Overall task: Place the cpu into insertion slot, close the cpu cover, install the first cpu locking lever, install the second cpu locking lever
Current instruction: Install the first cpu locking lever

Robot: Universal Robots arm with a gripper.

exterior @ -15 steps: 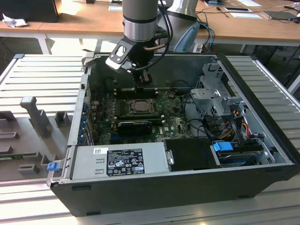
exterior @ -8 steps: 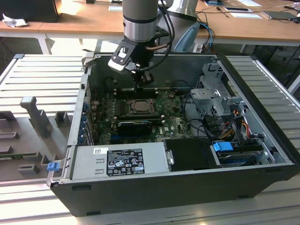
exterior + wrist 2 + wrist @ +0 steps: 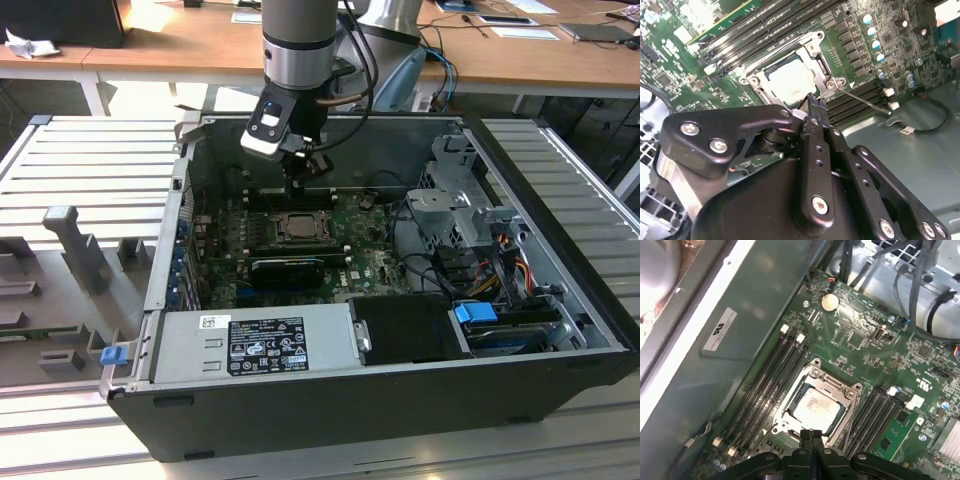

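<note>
**Exterior view:** A grey robot arm (image 3: 298, 50) reaches down from the upper centre of the frame into an open black steel computer case (image 3: 330, 410). The case lies on a ribbed aluminium table (image 3: 90, 160). The arm's pincer (image 3: 297, 198) hangs just above the insertion slot (image 3: 298, 228), a dark square on the green motherboard (image 3: 365, 255) at mid-frame. Its fingers are too dark here to tell apart. A grey, box-shaped power supply (image 3: 255, 345) lies along the near wall. Tangled cables (image 3: 480, 265) crowd the exterior view's right.

**Second wrist view:** The matte black, bolted pincer (image 3: 815, 102) is clenched on nothing, its tip just beside the socket's edge. The cpu (image 3: 789, 80), pale and smooth, sits in the slot. The shiny stamped-metal cpu cover (image 3: 812, 47) lies flat around it. The pincer's bulk hides the nearest edge of that frame. A thin steel locking lever (image 3: 862, 101) juts from one corner, and whether it is latched cannot be told. Long black memory slots (image 3: 775, 22) run alongside.

**First wrist view:** The cpu (image 3: 816, 407) fills the square window of the cpu cover (image 3: 837, 382). The pincer (image 3: 811, 434), fingertips meeting at a fine seam, covers the socket's nearest corner. A round silver coin cell (image 3: 829, 301) sits on the board. A white label (image 3: 720, 329) is stuck to the dull grey case wall.
</note>
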